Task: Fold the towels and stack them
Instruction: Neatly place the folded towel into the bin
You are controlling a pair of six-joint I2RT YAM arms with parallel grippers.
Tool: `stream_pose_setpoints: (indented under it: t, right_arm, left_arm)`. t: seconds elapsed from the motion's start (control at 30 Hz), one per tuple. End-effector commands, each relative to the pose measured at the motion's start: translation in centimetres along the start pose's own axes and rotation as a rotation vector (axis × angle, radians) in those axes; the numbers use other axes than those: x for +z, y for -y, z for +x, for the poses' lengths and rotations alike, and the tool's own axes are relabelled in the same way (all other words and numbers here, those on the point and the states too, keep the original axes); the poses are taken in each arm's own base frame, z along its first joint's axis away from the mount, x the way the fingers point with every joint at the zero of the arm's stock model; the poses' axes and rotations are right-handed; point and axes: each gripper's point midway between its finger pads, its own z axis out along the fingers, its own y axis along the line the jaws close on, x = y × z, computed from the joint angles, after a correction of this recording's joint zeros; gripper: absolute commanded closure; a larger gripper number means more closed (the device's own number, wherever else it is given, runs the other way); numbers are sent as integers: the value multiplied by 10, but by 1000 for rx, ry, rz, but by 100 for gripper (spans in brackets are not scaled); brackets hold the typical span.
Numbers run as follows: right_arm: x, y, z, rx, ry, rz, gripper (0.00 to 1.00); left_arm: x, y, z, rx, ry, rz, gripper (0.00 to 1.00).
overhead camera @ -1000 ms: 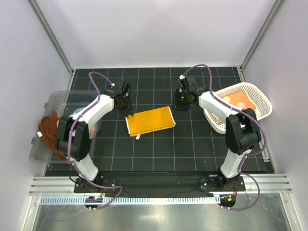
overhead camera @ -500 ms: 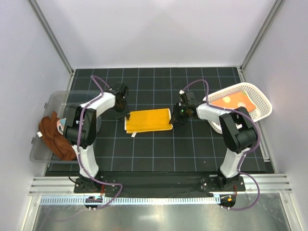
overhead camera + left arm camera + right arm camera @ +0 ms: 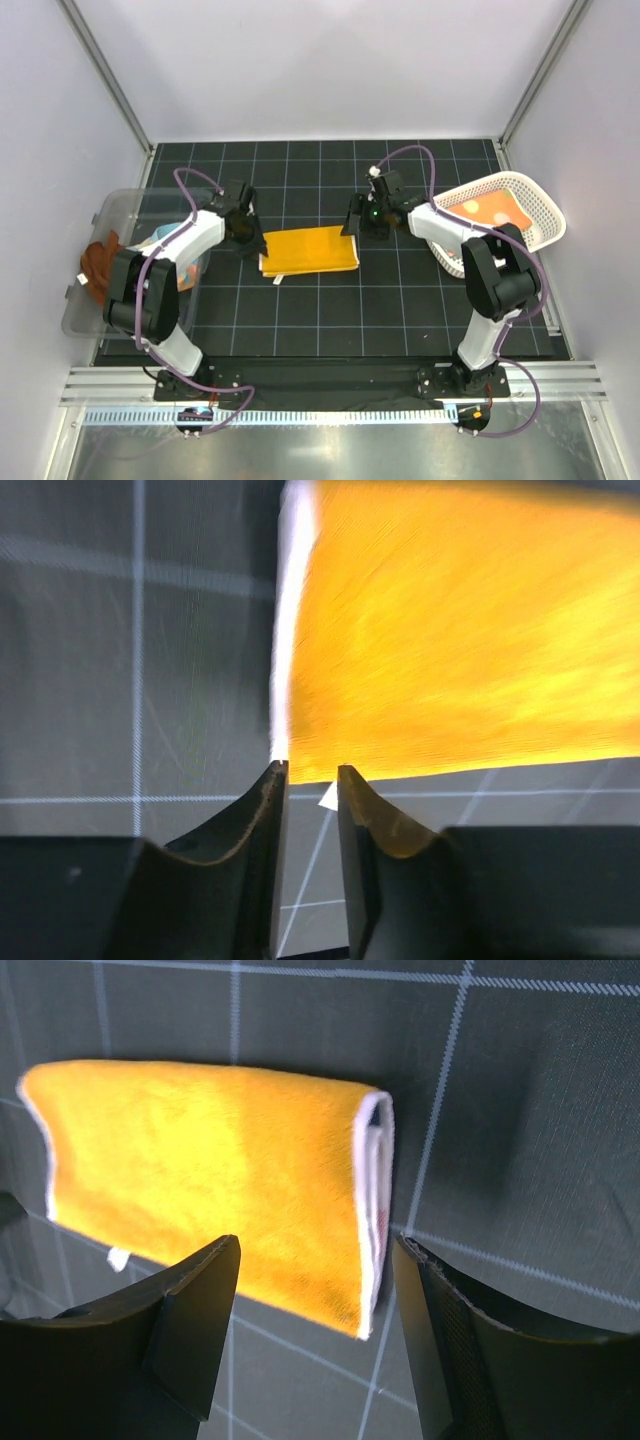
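Towel, top view: folded yellow-orange towel (image 3: 309, 250) flat mid-bench (image 3: 400, 300), left tool (image 3: 248, 238) at its left end, right tool (image 3: 352, 222) at its right end | left wrist: tool (image 3: 312, 772) narrowly apart, tips at the towel's (image 3: 460, 640) corner, nothing clearly pinched | right wrist: tool (image 3: 315, 1247) wide apart above the towel's (image 3: 200, 1180) white-edged folded end

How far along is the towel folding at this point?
Done: one yellow-orange towel lies folded on the mat. In hand: the left gripper and right gripper sit at its ends, jaws apart, gripping nothing. Left: the rust-brown towel in the clear bin looks unfolded, while the orange towel in the white basket looks folded; no stack yet.
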Motion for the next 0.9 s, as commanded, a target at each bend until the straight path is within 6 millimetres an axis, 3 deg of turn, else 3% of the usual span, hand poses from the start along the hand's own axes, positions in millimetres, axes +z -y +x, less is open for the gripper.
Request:
stream_pose_setpoints:
  t: [0.0, 0.03, 0.3, 0.63, 0.73, 0.77, 0.87]
  right_arm:
    - [15, 5, -3, -43, 1, 7, 30]
    - [20, 5, 0, -52, -16, -3, 30]
    - [42, 8, 32, -58, -88, -89, 31]
    - [43, 5, 52, -70, -113, -131, 47]
    - [46, 7, 56, -61, -126, -126, 60]
    - [45, 7, 56, -60, -128, -127, 74]
    - [27, 7, 51, -79, -129, -89, 99]
  left_arm:
    - [22, 0, 35, -52, -97, 53, 71]
    - [28, -6, 45, -60, -117, 29, 74]
    - [43, -31, 66, -52, -147, -75, 83]
    - [40, -35, 64, -48, -132, -96, 81]
    - [41, -37, 68, -49, -143, -103, 81]
    - [40, -37, 69, -54, -144, -101, 81]
    - [31, -27, 69, -65, -148, -54, 80]
